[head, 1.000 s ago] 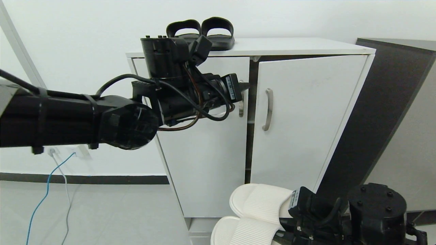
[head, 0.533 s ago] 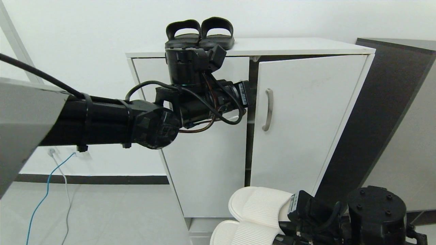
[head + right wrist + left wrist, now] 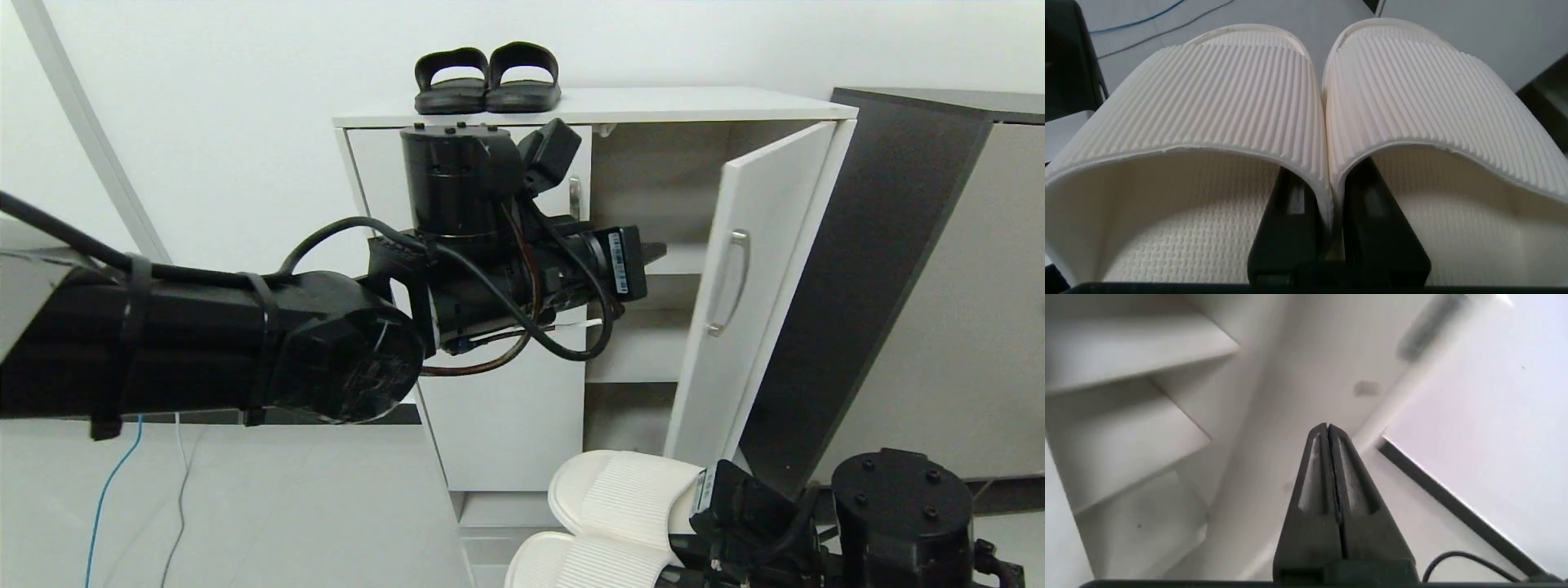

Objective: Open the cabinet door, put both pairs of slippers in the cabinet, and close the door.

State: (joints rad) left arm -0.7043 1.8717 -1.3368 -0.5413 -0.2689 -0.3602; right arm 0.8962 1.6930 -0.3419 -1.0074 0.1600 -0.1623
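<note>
— What are you holding nearest?
— Down at 5 o'clock, my right gripper point(image 3: 1327, 200) is clamping the white slippers point(image 3: 620, 490) by their two touching inner walls.
— And the left?
— My left gripper point(image 3: 653, 251) is hovering with its fingers pressed flat together, gripping nothing, before the cabinet point(image 3: 653, 104) shelves point(image 3: 682, 261). At its 3 o'clock the right door point(image 3: 759, 245) is standing swung out; the left door point(image 3: 506, 408) is sitting flush. At 12 o'clock the black slippers point(image 3: 487, 77) are resting on top.

No readable print; sticker point(image 3: 618, 261) illegible.
</note>
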